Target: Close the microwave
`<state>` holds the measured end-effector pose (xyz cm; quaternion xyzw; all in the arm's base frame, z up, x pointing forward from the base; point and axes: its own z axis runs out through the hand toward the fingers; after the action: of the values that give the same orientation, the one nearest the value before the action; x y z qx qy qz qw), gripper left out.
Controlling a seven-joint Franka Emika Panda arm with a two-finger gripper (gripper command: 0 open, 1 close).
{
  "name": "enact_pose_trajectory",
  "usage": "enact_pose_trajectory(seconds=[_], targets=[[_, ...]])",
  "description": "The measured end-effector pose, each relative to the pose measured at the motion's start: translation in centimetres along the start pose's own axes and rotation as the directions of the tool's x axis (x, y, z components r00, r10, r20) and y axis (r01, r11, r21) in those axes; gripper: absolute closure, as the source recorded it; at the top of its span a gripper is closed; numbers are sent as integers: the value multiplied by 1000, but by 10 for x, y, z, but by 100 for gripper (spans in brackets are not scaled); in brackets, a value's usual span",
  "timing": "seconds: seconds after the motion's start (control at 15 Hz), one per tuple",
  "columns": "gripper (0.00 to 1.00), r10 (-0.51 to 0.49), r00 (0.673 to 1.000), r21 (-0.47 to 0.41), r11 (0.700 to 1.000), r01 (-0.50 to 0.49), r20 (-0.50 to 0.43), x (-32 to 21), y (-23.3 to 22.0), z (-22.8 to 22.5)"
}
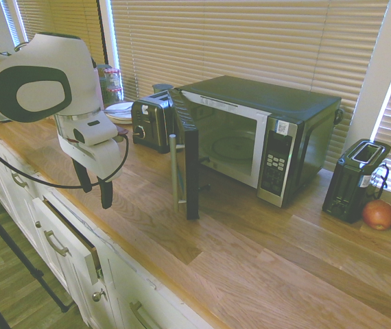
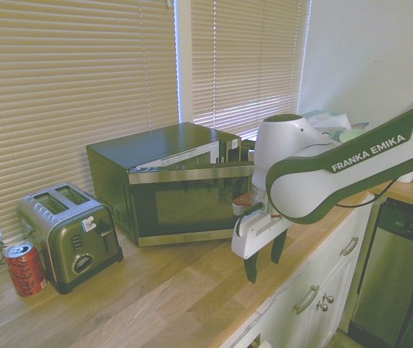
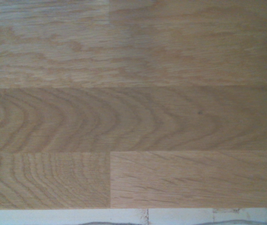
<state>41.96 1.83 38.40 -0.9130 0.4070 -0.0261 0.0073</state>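
A Franka arm's gripper (image 1: 98, 195), fingers spread and empty, hangs over the counter (image 1: 250, 274) on the outer side of the microwave's open door (image 1: 187, 154); beyond that door stands the microwave (image 1: 288, 113), toward which the door would likely need pushing.

The two outside cameras look down at the wooden counter (image 1: 250, 274) from opposite sides; the wrist one looks closely.

So on our wooden table (image 1: 264, 274) we've got a chunky silver toaster (image 2: 76, 235), a Coke can (image 2: 25, 270) near it, plus a black toaster (image 1: 354, 181) with an onion-looking thing (image 1: 378, 214) just beside it.
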Motion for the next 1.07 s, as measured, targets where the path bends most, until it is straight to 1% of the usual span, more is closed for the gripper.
enact_pose_trajectory(seconds=[0.33,0.47,0.67,0.87,1.07], targets=[[0,-12,1000,12,1000,12,-13,3,-3,-6],[0,-20,999,40,999,22,-48,9,-12,-22],[0,-42,991,76,996,52,-126,21,-28,-50],[0,-35,980,89,995,54,-198,45,-45,-61],[0,-29,970,109,992,57,-240,71,-67,-67]])
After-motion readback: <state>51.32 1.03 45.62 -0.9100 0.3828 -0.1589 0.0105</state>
